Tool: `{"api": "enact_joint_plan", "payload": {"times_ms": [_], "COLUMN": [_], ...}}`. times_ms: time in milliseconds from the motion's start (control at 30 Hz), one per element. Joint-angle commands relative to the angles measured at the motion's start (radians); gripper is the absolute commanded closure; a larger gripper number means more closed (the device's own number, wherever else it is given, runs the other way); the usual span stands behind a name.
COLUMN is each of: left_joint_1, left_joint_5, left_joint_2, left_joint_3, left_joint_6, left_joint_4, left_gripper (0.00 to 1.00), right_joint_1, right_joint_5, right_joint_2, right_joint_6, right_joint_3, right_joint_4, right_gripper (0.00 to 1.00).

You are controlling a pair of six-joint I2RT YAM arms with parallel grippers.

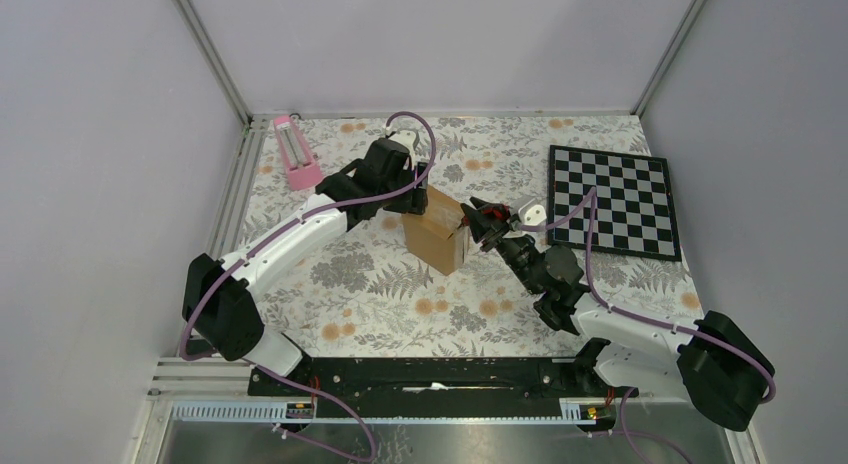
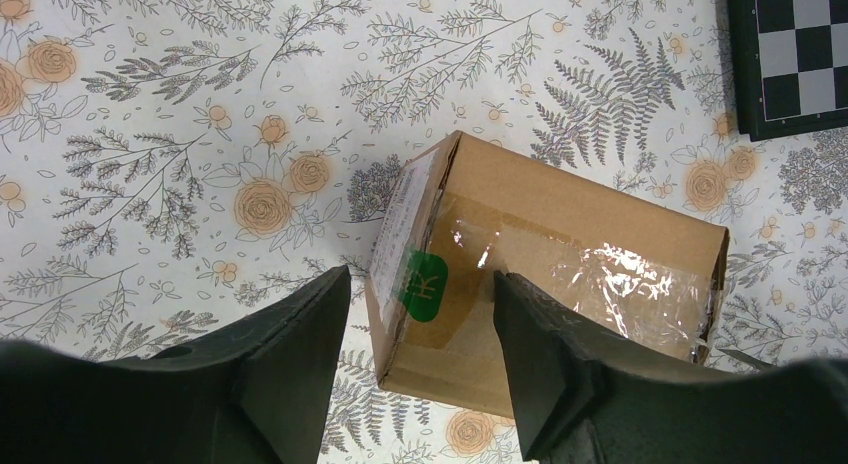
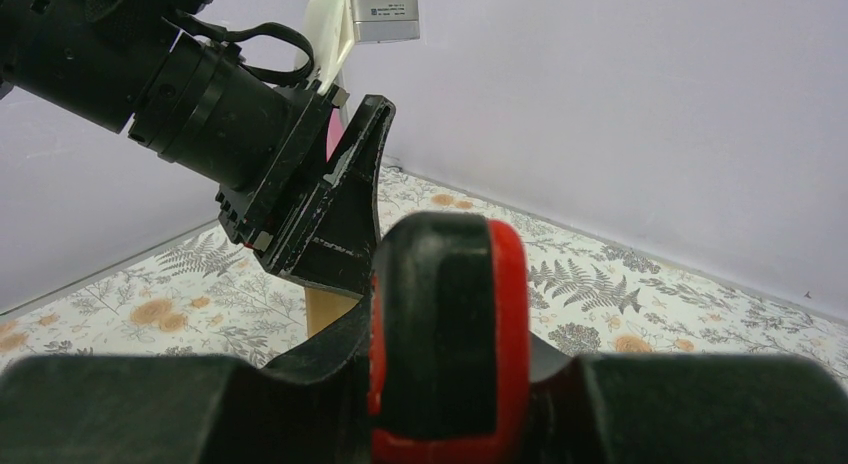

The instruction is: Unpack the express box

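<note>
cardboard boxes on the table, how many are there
1: the express box stands mid-table, between the left gripper and the red-and-black tool in the right gripper. None seems hidden.

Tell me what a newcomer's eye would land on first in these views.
The brown cardboard box, taped shut, sits in the middle of the flowered table. The left gripper hangs open over its labelled end, while the right gripper holds a red-and-black tool by its right side. The chessboard lies at the far right.
</note>
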Motion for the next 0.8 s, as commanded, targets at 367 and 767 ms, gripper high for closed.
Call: {"api": "enact_joint_plan", "payload": {"times_ms": [367,767], "left_joint_1": [0.008,0.013], "left_joint_5": [0.009,0.014], "left_joint_2": [0.029,0.042], "left_joint_3": [-0.014,-0.015], "left_joint_6": [0.034,0.035], "left_joint_4": [-0.049,-0.049], "left_gripper": [0.39,0.40], "right_joint_1": [0.007,0.008], "right_joint_5": [0.020,0.052], "right_joint_2": [0.023,0.012], "right_joint_6": [0.027,0.007], "right_joint_3": [-0.006,-0.088], "right_joint_4": [0.105,0.122], "right_gripper": [1.00,1.00]}}
